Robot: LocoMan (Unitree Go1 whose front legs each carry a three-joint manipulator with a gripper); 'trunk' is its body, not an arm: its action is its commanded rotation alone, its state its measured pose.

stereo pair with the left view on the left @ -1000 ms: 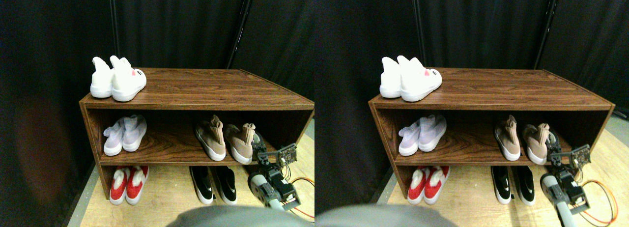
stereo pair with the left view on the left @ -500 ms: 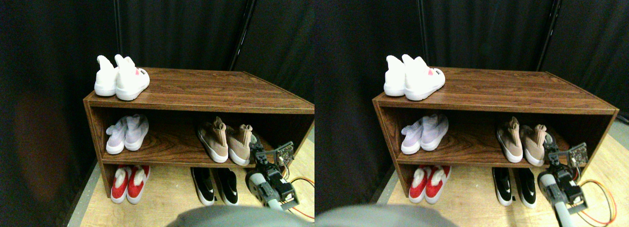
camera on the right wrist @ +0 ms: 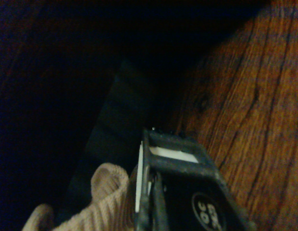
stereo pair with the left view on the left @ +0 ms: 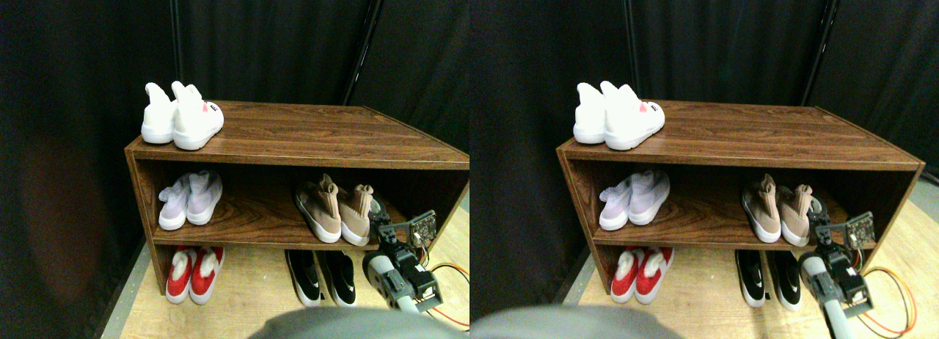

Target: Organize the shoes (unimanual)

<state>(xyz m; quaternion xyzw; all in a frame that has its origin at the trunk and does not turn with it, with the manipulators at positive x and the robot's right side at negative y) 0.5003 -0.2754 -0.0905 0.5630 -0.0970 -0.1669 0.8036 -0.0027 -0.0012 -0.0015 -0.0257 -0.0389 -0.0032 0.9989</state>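
At right end of middle shelf (stereo pair with the left view on the left: 242, 220), gripper (stereo pair with the left view on the left: 381, 223) sits against outer tan shoe (stereo pair with the left view on the left: 357, 214), prob nudging it beside its mate (stereo pair with the left view on the left: 320, 205) to tidy the pair; can't tell if jaws open or gripping the knit collar (camera on the right wrist: 98, 192)

Dim, dark backdrop, white shoes (stereo pair with the left view on the left: 182, 117) overexposed, wrist view murky, blurred

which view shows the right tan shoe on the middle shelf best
The stereo pair view: it shows the whole right tan shoe beside its mate on the middle shelf, with the right gripper at its outer side. The wrist view shows only its knit ankle collar next to the jaw frame.
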